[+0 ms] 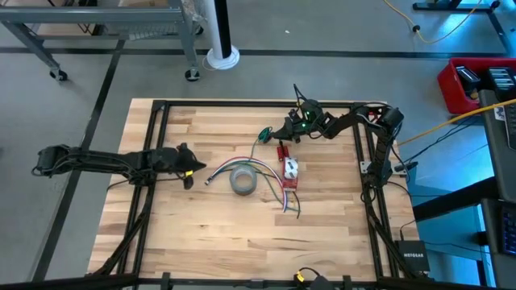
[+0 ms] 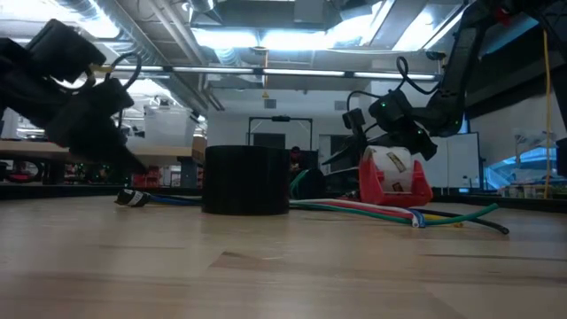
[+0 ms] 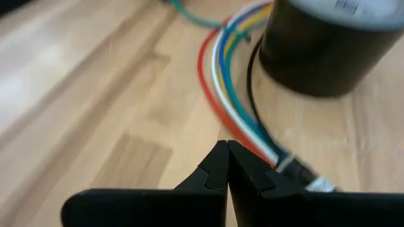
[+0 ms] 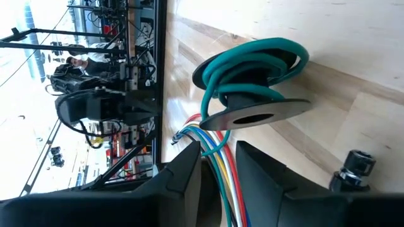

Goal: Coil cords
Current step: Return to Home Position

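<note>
Findings at your bench, all four views checked.

The green cord rests on the bench toward the far edge, right of centre. It is wound in several turns on a small spool with a grey flange that has a centre hole. One turn stands looser than the rest. Neither gripper touches the cord.

Your right gripper has its fingers apart with nothing held between them. The gap looks through onto a bundle of coloured wires. The gripper hangs above the bench just beside the spool, on the side toward that arm's base. In the low view it sits over a red holder carrying a white roll.

Your left gripper has its fingers closed tip to tip and holds nothing. It sits low over the left part of the bench, near the connector at the end of the wire bundle but not touching it.

A grey roll of tape stands upright near the bench's centre. The coloured wires run from the connector, curve past the far side of the roll, pass the red holder and end toward the near right. The roll and the spool are apart, with the wires between them.
</note>
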Robot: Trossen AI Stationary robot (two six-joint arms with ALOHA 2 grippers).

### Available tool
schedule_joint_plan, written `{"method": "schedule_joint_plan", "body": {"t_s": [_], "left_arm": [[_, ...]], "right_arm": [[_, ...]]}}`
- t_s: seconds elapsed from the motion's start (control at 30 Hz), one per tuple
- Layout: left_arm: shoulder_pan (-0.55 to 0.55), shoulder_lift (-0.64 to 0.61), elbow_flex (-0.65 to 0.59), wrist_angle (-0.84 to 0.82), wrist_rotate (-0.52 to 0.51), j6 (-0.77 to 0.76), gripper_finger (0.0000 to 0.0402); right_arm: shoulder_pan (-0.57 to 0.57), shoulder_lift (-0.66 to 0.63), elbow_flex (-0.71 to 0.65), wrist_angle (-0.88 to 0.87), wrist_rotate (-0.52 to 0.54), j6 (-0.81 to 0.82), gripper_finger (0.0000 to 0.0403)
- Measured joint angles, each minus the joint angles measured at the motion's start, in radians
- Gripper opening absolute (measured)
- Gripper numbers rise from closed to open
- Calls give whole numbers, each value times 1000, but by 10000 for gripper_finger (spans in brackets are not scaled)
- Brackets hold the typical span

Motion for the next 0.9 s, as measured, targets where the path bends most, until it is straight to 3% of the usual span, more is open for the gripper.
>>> {"method": "schedule_joint_plan", "body": {"t_s": [0.37,0.53,0.7,0.9], "left_arm": [[0,0,1,-62,0,0,0],[0,0,1,-63,0,0,0],[0,0,1,-63,0,0,0],[0,0,1,-63,0,0,0]], "right_arm": [[0,-8,0,-10,-16,0,104],[1,-107,-1,-54,-49,-71,104],[1,-263,0,-264,63,-240,104],[61,-430,-19,-537,281,-460,104]]}}
